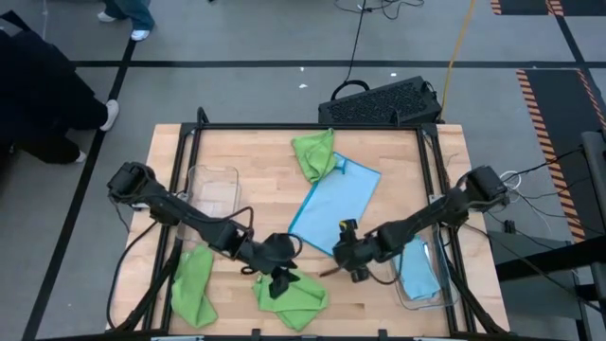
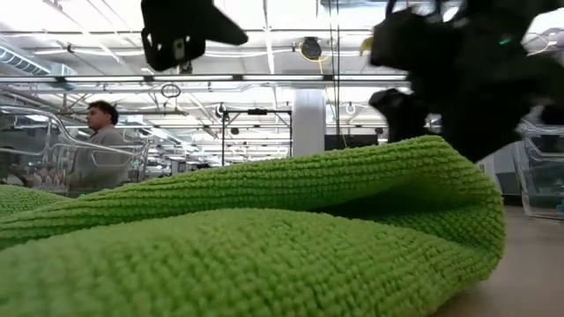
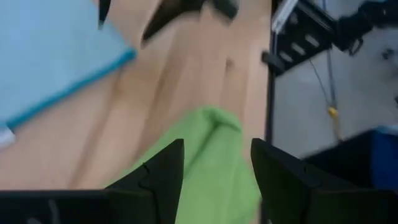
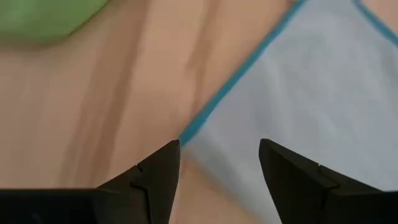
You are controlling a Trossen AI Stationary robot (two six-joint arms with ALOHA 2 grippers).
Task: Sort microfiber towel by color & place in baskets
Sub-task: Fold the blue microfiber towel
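At the lower middle of the high view, the left gripper (image 1: 277,281) hangs open-jawed over a green towel (image 1: 295,298), seemingly ready to pinch it, while the right gripper (image 1: 350,254), also open, hovers at the flat blue towel's (image 1: 331,202) corner, both baskets (image 1: 214,188) flanking them.

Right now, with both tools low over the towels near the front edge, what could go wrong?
1. The left tool stands open over the green towel at the table's front edge; a sloppy pinch could drag it off.
2. The right tool hovers open at the corner of the spread blue towel, which touches another green towel; lifting the blue one might drag the green along.
3. The two tools are close together and could collide.
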